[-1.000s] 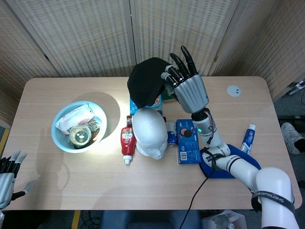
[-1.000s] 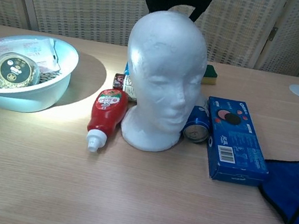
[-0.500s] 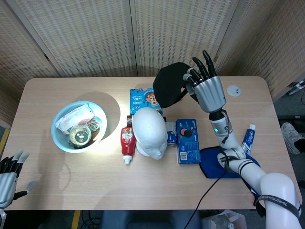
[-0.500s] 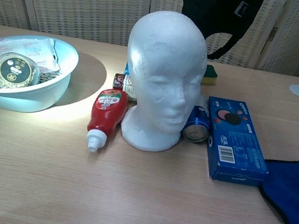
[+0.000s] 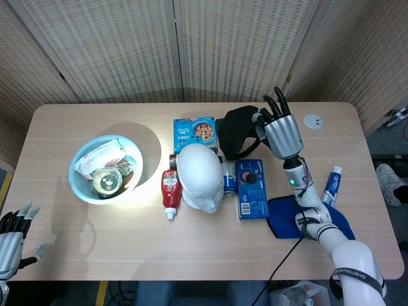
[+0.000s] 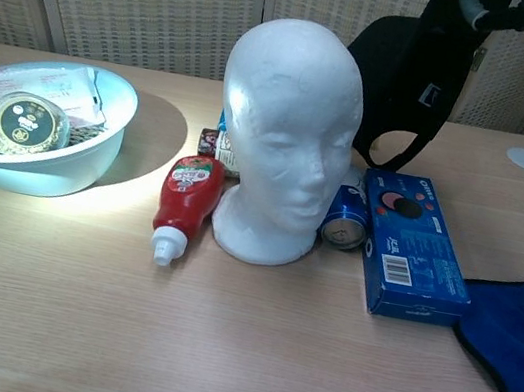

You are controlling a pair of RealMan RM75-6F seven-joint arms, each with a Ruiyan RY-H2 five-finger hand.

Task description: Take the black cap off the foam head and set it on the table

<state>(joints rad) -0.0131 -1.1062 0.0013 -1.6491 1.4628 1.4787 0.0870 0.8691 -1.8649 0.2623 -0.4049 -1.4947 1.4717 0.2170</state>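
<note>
Right robot hand [image 5: 281, 131], head view: fingers gripping the black fabric cap [image 5: 239, 132], which hangs to its left, above the far part of the wooden counter [image 5: 76, 210], right of and beyond the bare white foam head [image 5: 200, 176]. Left robot hand [image 5: 11, 233]: near-left corner, fingers spread, holding nothing, well apart. Pale blue round bowl [image 5: 81, 185], left: holds a round tin and packets.

Chest view: cap [image 6: 405, 74] dangles upright, strap loop lowest, near the counter behind the blue rectangular carton [image 6: 414, 245]; touching or not, cannot tell. Lowering remains.
</note>
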